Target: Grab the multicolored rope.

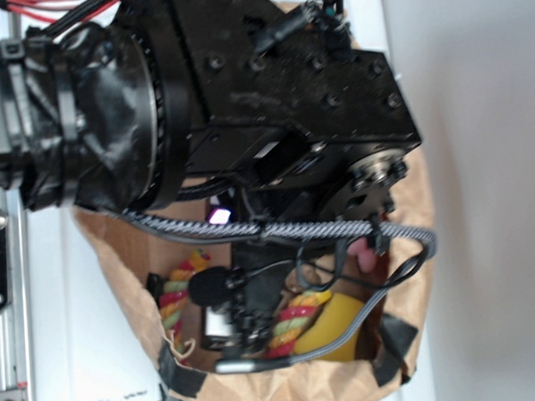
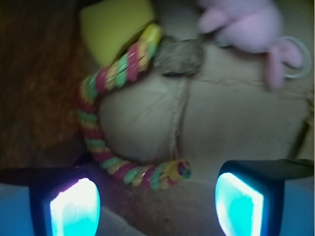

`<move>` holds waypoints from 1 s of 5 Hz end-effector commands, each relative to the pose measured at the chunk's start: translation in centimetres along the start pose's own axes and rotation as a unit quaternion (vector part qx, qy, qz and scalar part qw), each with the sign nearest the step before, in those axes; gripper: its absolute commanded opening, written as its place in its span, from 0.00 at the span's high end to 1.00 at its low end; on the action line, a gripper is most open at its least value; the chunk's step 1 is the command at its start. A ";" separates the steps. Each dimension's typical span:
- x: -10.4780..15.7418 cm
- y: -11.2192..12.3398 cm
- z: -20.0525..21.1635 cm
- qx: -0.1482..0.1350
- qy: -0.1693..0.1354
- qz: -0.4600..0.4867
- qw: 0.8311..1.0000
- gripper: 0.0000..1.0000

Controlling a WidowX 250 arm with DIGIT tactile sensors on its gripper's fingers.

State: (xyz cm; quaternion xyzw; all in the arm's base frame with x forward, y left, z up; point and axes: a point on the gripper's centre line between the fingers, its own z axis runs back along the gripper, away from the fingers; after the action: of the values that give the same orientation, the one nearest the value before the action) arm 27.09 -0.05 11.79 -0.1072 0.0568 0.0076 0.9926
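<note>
Two fingertips (image 2: 74, 209) of the gripper (image 2: 156, 204) stand wide apart, holding nothing. Between and just above them, the multicolored rope (image 2: 101, 110) curves across the brown paper bag (image 2: 236, 128) floor, touching the yellow block (image 2: 110, 24). Right: pink plush (image 2: 251, 24).

Place: a robot lab or test bench.
Evidence: black robot arm (image 1: 271, 85) bolted together over an open brown paper bag (image 1: 412, 247), an aluminium rail (image 1: 9, 292) on the left, white tabletop (image 1: 479, 156).
Props: toys for handling practice, a pink plush (image 2: 251, 24).
</note>
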 end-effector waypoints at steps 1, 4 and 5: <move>0.2 -0.5 2.7 0.016 -0.028 0.092 0.995 0.00; 1.2 -1.3 1.7 0.035 -0.060 0.138 0.988 0.00; 2.4 -1.7 1.5 0.031 -0.074 0.141 0.987 0.00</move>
State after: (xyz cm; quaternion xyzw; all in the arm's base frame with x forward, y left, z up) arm 28.89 -0.77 11.61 -0.0656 0.0227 0.1581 0.9850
